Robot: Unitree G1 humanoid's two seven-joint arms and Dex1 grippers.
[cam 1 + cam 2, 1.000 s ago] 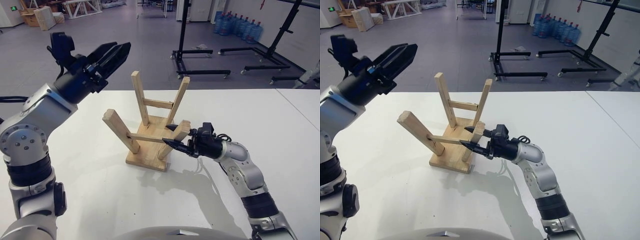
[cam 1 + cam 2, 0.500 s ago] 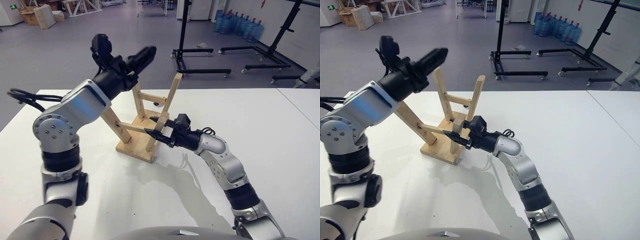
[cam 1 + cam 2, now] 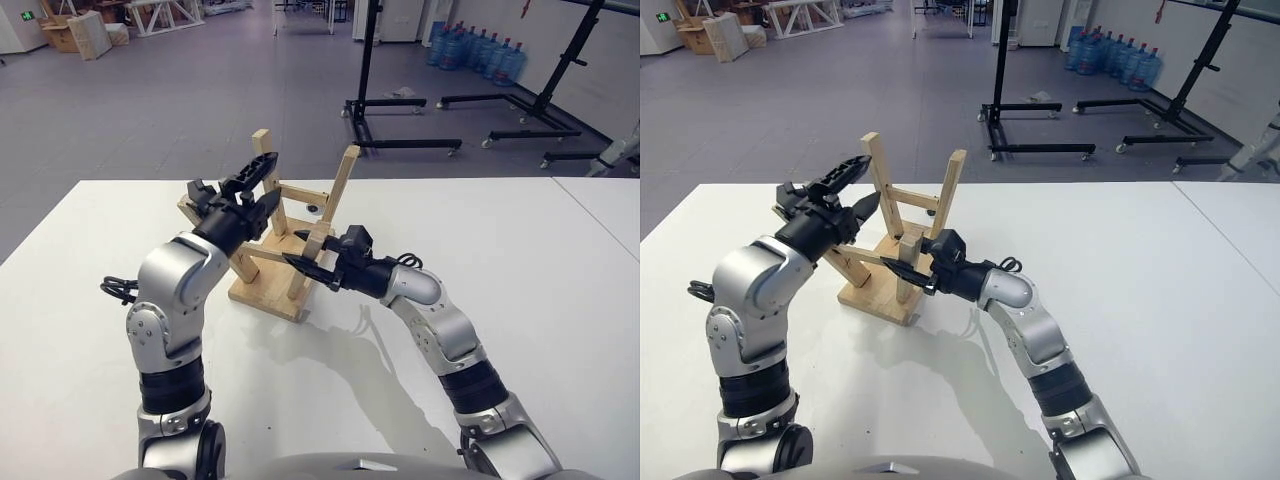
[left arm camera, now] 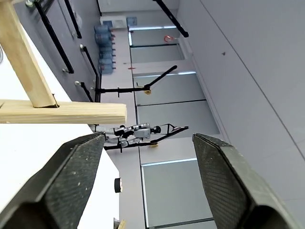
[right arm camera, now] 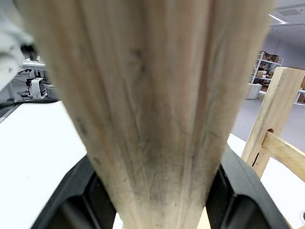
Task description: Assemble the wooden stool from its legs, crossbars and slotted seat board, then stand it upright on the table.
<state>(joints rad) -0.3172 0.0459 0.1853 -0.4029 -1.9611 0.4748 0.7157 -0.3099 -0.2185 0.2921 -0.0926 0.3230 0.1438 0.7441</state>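
The wooden stool lies upside down on the white table (image 3: 540, 300), its seat board (image 3: 262, 298) flat and its legs pointing up. My right gripper (image 3: 308, 256) is shut on the near right leg (image 3: 316, 240); in the right wrist view that leg (image 5: 147, 95) sits between the dark fingers (image 5: 81, 195). My left gripper (image 3: 250, 198) is open beside the far left leg (image 3: 264, 160), about level with the leg tops. In the left wrist view, two joined wooden bars (image 4: 62, 113) lie just past the spread fingertips (image 4: 76, 167).
There is free tabletop in front of and to the right of the stool. A second white table (image 3: 610, 210) adjoins at the far right. Black wheeled racks (image 3: 400, 110) stand on the floor beyond the table's far edge.
My left arm has swung down from high on the left, bringing its open gripper near the stool's far left leg. The stool slid a little leftward, still held by my right gripper.
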